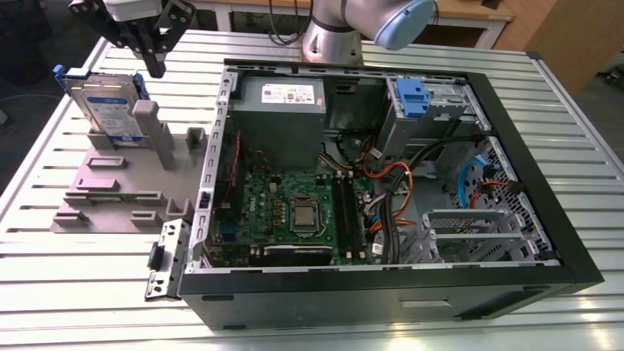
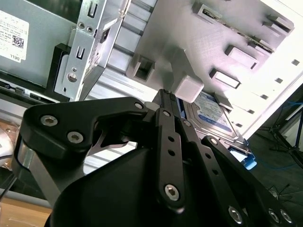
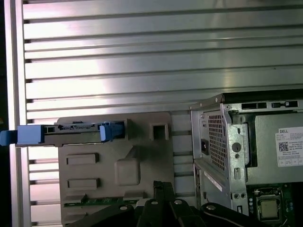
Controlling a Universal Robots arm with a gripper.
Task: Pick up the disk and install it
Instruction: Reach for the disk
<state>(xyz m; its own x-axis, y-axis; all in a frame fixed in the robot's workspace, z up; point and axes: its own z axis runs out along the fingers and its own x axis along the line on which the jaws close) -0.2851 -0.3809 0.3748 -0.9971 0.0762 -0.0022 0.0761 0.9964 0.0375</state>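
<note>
Black fingers [image 2: 166, 127] loom closest in the second wrist view, the 2 of them pressed together with nothing between them. Just past their tips sits the disk [image 2: 214, 111], not gripped.

In the exterior view the disk [image 1: 105, 110] stands on edge in a slot of the grey holder [image 1: 107, 191]. Its label shows, blue rails run along its narrow sides, and a grey post [image 1: 148, 121] stands just beside its face. The fingers [image 1: 154, 64] hang above it, a little toward the exterior view's right of its top edge and apart from it.

The first wrist view looks down on the disk [image 3: 75, 128] edge-on, a thin strip at 1 edge of the holder [image 3: 118, 165]. The fingers [image 3: 163, 189] are offset from that strip, not over it.

I judge the step in hand to be the approach for the pickup. Done well, it calls for the fingers to open wider than the disk's thickness and line up over the middle of its top edge. They should close on the 2 flat faces rather than the rails, then draw it straight up so it does not bind in the slot.

The holder rests on the slatted surface [image 1: 78, 292], beside the open case [image 1: 341, 300].
</note>
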